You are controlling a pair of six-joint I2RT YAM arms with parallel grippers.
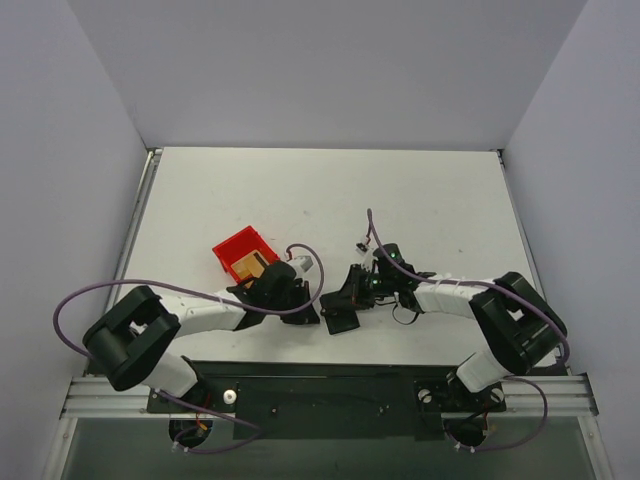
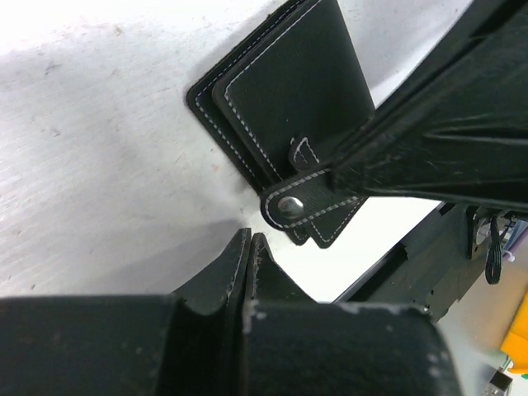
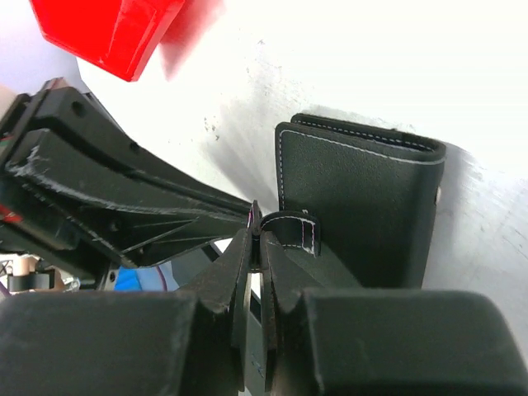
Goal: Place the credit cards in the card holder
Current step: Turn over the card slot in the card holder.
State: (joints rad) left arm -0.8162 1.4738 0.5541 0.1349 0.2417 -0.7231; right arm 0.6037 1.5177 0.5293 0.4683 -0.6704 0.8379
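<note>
1. Black-and-white left arm (image 1: 190, 318) comes in from the lower left of the overhead view and reaches toward the centre.
2. Up and right of it sits the red bin (image 1: 230, 247), left of centre. The credit cards (image 1: 250, 266) are gold-tan and lie inside its lower right part, well apart from the wallet.
3. Now the left gripper (image 2: 249, 241): jaws pressed flat together, nothing between them. Its tips sit low over the white table (image 1: 300, 190), just beside the end of the wallet's strap.
4. Dead centre, just below the middle of the overhead view, is the card holder (image 3: 363, 198). It is black with white stitching, folded closed and lying on the table between the two grippers. Its snap strap (image 2: 318, 198) pokes out from one edge, silver stud (image 2: 289, 205) showing.
5. The right gripper (image 3: 257, 235) has its jaws closed tight too. Its tips are right up against the strap's edge, touching it. I cannot tell whether the strap is actually pinched between them. In the left wrist view, this gripper crosses the wallet's lower right corner.
6. Right arm (image 1: 450, 298) angles in from the lower right.
</note>
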